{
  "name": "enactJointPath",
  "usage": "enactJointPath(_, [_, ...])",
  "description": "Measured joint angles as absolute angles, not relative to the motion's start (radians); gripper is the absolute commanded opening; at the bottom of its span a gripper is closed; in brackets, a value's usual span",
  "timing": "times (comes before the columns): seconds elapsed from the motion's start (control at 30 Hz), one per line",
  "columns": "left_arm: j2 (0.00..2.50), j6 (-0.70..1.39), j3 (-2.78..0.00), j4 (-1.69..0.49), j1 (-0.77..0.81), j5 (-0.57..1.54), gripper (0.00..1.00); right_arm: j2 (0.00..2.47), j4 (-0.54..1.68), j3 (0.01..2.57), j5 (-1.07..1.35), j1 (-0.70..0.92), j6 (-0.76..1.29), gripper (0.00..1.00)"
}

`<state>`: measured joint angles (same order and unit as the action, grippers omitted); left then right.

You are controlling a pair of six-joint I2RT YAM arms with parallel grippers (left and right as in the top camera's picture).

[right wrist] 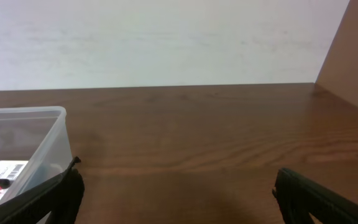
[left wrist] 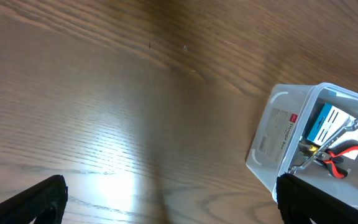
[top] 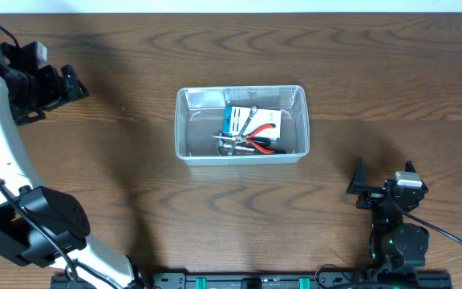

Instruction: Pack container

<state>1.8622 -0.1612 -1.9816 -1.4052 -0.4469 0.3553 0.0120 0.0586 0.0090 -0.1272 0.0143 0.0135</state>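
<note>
The container (top: 181, 128) is a clear, shallow plastic tub in the middle of the wooden table. Inside it lie a blue-and-white box (top: 239, 120), red-handled pliers (top: 261, 144) and a metal wrench (top: 233, 141). My left gripper (top: 61, 95) hovers at the far left, well away from the tub, open and empty. In the left wrist view the container (left wrist: 278, 134) sits at the right, beside the right fingertip (left wrist: 328, 199). My right gripper (top: 384, 178) is near the front right, open and empty. In the right wrist view the container (right wrist: 48, 140) stands at the left edge.
Bare wooden table (top: 119, 160) surrounds the tub on all sides. A pale wall (right wrist: 166, 43) rises behind the table's far edge. The arm bases and a black rail (top: 247, 281) line the front edge.
</note>
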Motion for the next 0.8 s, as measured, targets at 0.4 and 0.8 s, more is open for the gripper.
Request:
enactJointPath(0.4, [1.862, -0.161, -1.982, -1.405, -0.447, 0.355, 0.98, 0.012, 0.059, 0.009, -0.127, 0.014, 0.014, 0.99])
enactJointPath(0.8, [1.819, -0.161, -1.98, -1.405, -0.442, 0.355, 0.98, 0.012, 0.059, 0.009, -0.127, 0.014, 0.014, 0.99])
